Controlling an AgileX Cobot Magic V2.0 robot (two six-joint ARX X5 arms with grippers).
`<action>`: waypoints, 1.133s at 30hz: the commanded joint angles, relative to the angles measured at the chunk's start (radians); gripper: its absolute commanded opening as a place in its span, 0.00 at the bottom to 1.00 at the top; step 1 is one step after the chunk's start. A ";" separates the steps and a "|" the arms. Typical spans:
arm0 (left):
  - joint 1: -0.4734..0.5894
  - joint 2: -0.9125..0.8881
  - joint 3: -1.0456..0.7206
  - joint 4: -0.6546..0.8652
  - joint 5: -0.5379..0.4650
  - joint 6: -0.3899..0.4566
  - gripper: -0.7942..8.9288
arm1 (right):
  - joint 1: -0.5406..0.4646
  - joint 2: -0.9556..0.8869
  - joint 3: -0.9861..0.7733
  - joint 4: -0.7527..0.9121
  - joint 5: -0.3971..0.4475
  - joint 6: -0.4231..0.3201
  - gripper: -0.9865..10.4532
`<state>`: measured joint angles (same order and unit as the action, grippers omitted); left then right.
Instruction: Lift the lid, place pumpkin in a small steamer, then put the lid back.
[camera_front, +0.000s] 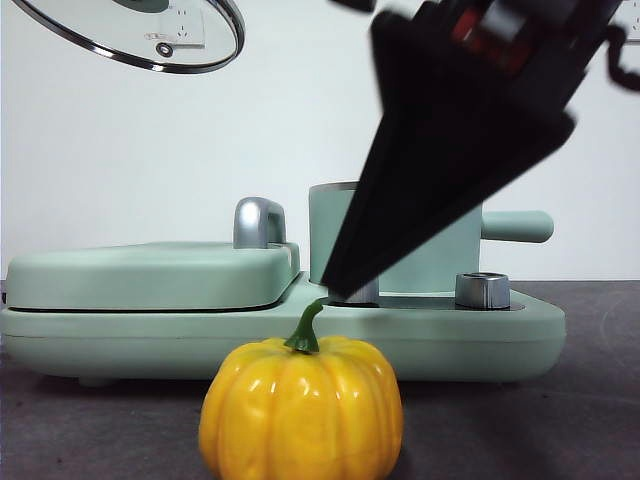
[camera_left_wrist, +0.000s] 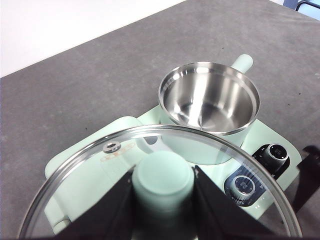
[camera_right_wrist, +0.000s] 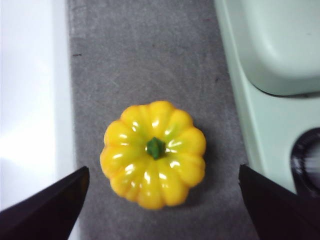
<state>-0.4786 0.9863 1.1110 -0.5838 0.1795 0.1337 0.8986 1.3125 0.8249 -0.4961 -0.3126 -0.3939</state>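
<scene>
- The left gripper (camera_left_wrist: 162, 200) squeezes the green knob of the lid (camera_left_wrist: 100, 165) between its two black jaws and holds the lid up in the air.
- In the front view the lid (camera_front: 140, 40) hangs high at the top corner, tilted, with nothing under it touching it.
- The small steamer (camera_left_wrist: 210, 107) sits past the held lid, lower down. It has no lid on, and its shiny steel inside has nothing in it.
- The steamer's short green handle (camera_left_wrist: 241, 62) sticks out on the far side from the left gripper.
- Two round silver knobs (camera_left_wrist: 257, 170) sit on the green base (camera_left_wrist: 265, 132), just beside the steamer and under the lid's edge.
- The right gripper (camera_right_wrist: 160, 200) is right above the pumpkin (camera_right_wrist: 153, 154), with its jaws spread wide, one on each side. They do not touch it.
- The pumpkin (camera_front: 301, 408) sits on the dark table (camera_front: 560, 420) with its green stem (camera_front: 306, 328) up, just in front of the green base.
- In the front view the right gripper (camera_front: 345, 285) comes down as a big dark wedge. Its tip is just above the stem.
- The flat green cover (camera_front: 150, 272) with a silver handle (camera_front: 259, 222) lies beside the steamer (camera_front: 400, 245).
</scene>
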 joint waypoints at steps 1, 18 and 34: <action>-0.003 0.001 0.016 0.031 -0.001 -0.008 0.09 | 0.019 0.047 0.018 0.024 -0.007 -0.007 0.51; 0.014 0.001 0.016 0.031 -0.001 -0.007 0.09 | 0.044 0.190 0.018 0.085 -0.011 0.001 0.51; 0.014 0.002 0.016 0.056 -0.001 -0.007 0.09 | 0.027 0.067 0.156 -0.185 -0.020 0.150 0.40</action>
<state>-0.4622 0.9863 1.1110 -0.5636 0.1791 0.1337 0.9199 1.3815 0.9539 -0.6544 -0.3359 -0.3027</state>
